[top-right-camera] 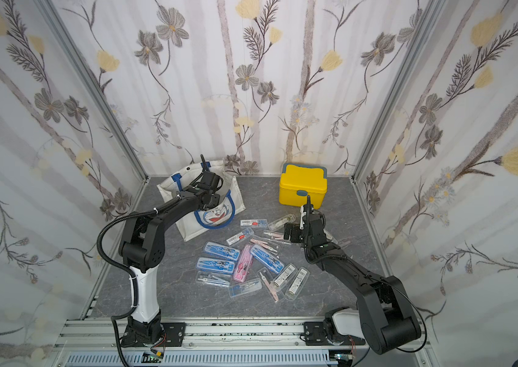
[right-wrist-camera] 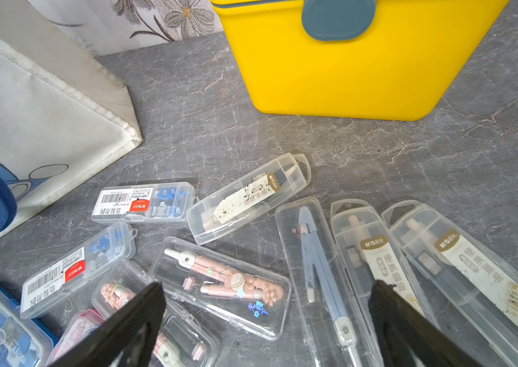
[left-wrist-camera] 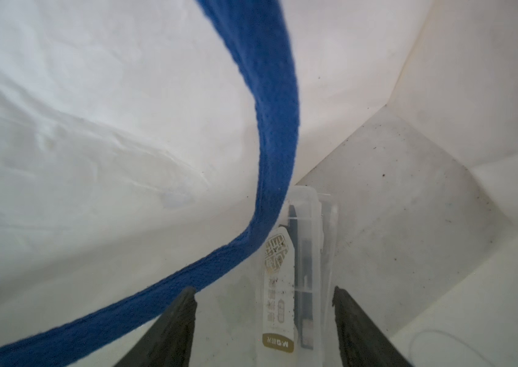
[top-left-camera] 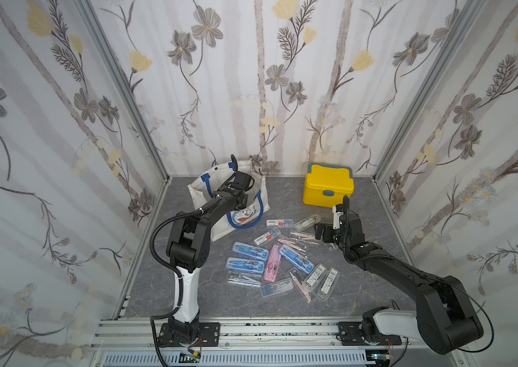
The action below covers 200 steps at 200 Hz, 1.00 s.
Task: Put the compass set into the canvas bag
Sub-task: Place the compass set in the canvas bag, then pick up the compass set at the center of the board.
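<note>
Where the canvas bag (top-left-camera: 196,190) gapes, one compass set (left-wrist-camera: 296,279) lies inside.

Canvas bag (right-wrist-camera: 29,105): coarse matt white woven cloth, its blue handle (left-wrist-camera: 278,120) a fuzzy woven rope; compass set (left-wrist-camera: 302,260) case clear glossy plastic with paper label; yellow box (right-wrist-camera: 346,73) smooth satin plastic; bench (right-wrist-camera: 410,152) grey, veined, matt stone-look surface.

Compass set (left-wrist-camera: 296,286): clear case, gold label, lying on floor inside canvas bag (top-left-camera: 219,230); bag white, upright, open
</note>
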Each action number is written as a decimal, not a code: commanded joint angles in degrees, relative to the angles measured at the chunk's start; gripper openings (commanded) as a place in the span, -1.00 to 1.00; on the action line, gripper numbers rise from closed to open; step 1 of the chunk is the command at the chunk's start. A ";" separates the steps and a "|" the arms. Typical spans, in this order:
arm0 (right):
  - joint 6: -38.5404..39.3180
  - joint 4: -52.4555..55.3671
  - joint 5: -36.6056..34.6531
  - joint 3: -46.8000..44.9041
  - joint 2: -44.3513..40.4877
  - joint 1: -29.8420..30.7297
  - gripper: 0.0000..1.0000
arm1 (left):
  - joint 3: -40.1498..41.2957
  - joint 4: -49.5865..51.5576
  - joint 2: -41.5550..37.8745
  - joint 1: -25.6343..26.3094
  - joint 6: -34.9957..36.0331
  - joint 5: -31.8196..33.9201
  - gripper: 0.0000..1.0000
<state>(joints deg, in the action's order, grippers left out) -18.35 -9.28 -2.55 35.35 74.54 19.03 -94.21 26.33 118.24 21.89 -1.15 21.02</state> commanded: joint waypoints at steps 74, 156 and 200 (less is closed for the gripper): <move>9.13 -0.07 3.35 -0.46 -0.12 5.14 0.99 | -4.79 -0.53 -6.17 -0.07 -5.01 0.95 1.00; 16.12 2.17 6.84 0.87 4.49 12.23 0.96 | 6.88 -9.90 -24.87 3.26 -11.01 -6.92 1.00; 17.95 6.13 5.61 1.75 3.70 15.50 0.94 | 18.50 -18.15 -35.25 9.27 -13.61 -13.82 1.00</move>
<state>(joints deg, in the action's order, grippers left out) -3.31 -5.91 4.05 36.21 78.35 32.86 -80.01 15.40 86.70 28.71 -11.92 12.03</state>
